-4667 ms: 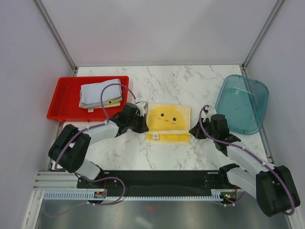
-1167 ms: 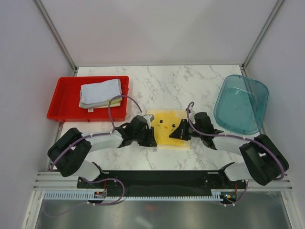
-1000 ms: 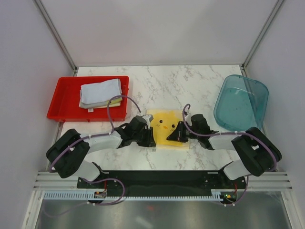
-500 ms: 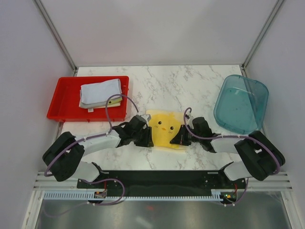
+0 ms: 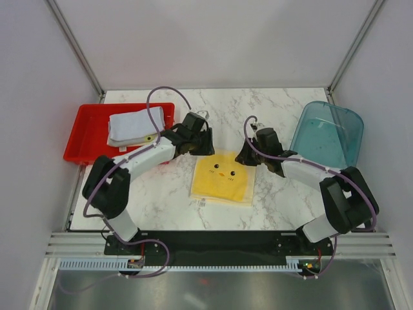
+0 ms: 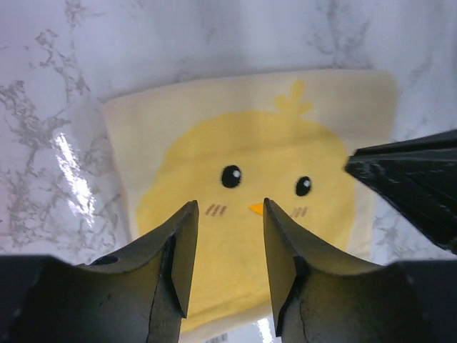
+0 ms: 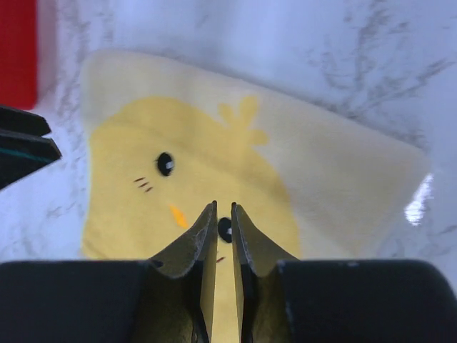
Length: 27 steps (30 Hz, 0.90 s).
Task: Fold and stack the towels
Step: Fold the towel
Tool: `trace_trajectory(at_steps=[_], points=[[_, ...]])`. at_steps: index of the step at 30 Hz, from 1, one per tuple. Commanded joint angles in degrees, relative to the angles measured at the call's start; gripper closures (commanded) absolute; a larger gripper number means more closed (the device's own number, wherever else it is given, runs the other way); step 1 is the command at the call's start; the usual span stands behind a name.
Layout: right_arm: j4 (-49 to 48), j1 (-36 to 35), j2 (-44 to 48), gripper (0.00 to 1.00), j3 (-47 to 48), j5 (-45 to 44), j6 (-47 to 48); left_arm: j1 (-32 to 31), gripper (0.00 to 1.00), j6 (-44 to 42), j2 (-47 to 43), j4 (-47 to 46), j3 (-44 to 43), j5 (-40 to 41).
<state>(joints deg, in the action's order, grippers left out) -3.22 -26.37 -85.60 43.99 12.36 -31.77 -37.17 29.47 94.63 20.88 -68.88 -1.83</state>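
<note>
A pale yellow towel (image 5: 221, 177) with a chick face lies flat on the marble table, also filling the left wrist view (image 6: 243, 143) and the right wrist view (image 7: 214, 136). My left gripper (image 5: 204, 147) hovers over the towel's far left corner, jaws open and empty (image 6: 230, 204). My right gripper (image 5: 242, 158) hovers over the far right corner, its jaws a narrow gap apart with nothing between them (image 7: 223, 205). Folded towels (image 5: 134, 126), light grey on top with pale yellow beneath, lie stacked in the red tray (image 5: 84, 155).
A translucent teal basket (image 5: 326, 139) stands at the right edge of the table. The red tray sits at the left, close behind my left arm. Side walls enclose the table on both sides.
Both grippers have moved from the towel's near side up to its far edge and let go of it. The left jaws have opened wider. The towel now lies flat, slightly nearer.
</note>
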Motion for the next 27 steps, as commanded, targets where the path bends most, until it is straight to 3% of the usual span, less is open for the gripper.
trace_trajectory(at_steps=[1,12,21,27], points=[[5.5,2.7,-2.5,0.79,3.6,-6.2,4.7,4.0,0.51,-4.9,7.5,2.2,-5.1,-2.4],[8.0,6.2,-9.5,0.79,5.7,-11.3,11.2,10.2,0.53,-5.9,19.1,1.2,-9.5,-7.8],[8.6,6.2,-10.6,0.79,7.4,-14.1,17.1,10.3,0.52,-5.6,20.8,0.9,-9.4,-7.8],[10.3,6.2,-7.2,0.79,9.4,-11.1,17.5,10.4,0.52,-5.6,19.2,1.3,-9.7,-8.7]])
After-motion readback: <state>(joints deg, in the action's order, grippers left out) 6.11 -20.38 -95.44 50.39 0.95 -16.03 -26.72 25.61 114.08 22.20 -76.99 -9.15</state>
